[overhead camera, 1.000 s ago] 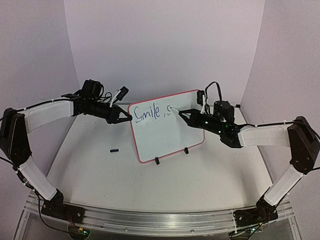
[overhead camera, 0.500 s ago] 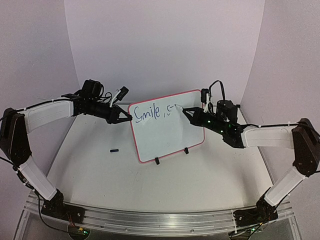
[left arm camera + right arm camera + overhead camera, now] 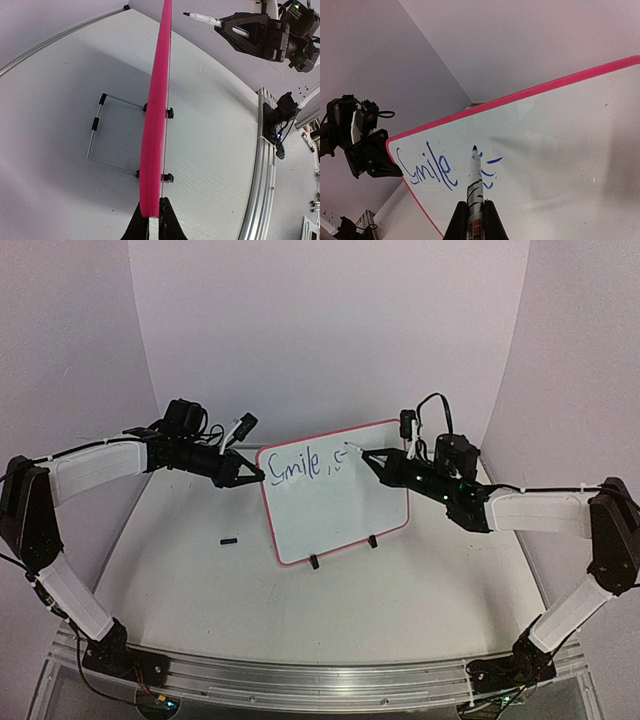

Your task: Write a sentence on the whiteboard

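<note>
The whiteboard, white with a pink frame, stands tilted on two black clip feet at mid-table. Blue lettering, the sentence, reads "Smile," followed by a few short loose strokes. My left gripper is shut on the board's upper left edge; the left wrist view shows the pink edge pinched between the fingertips. My right gripper is shut on a marker. Its tip sits at the board face just above the loose strokes, near the top edge.
A small black cap lies on the table left of the board. A wire stand props the board from behind. An aluminium rail runs along the near edge. Walls close in on the back and both sides.
The right gripper has carried the marker tip upward on the board, and a short dash has appeared right of the comma. The left gripper and board have stayed put.
</note>
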You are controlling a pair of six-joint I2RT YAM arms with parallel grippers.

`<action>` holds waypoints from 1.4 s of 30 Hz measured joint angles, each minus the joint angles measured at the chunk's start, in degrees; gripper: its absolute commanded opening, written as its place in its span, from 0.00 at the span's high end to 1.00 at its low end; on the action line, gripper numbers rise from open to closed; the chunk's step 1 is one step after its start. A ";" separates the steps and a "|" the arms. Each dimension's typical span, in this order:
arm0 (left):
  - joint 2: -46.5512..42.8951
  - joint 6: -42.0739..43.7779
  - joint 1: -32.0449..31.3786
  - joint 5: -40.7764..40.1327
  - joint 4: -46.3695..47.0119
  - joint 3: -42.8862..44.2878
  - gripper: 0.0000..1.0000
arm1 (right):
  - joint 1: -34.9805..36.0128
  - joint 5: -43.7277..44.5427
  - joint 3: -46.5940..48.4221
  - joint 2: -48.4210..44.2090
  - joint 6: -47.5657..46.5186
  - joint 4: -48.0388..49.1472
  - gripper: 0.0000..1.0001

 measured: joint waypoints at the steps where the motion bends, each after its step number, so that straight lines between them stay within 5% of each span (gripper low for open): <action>1: 0.00 0.00 0.00 0.00 0.00 0.00 1.00 | 0.00 0.02 0.35 0.35 -0.02 -0.02 1.00; 22: 0.00 0.00 -0.02 -0.26 0.00 0.00 1.00 | 0.00 0.50 2.54 3.43 -0.33 -1.29 1.00; 42: 0.00 -0.02 -0.11 -0.33 0.00 0.02 1.00 | 0.02 2.99 -5.03 0.68 1.70 -2.36 1.00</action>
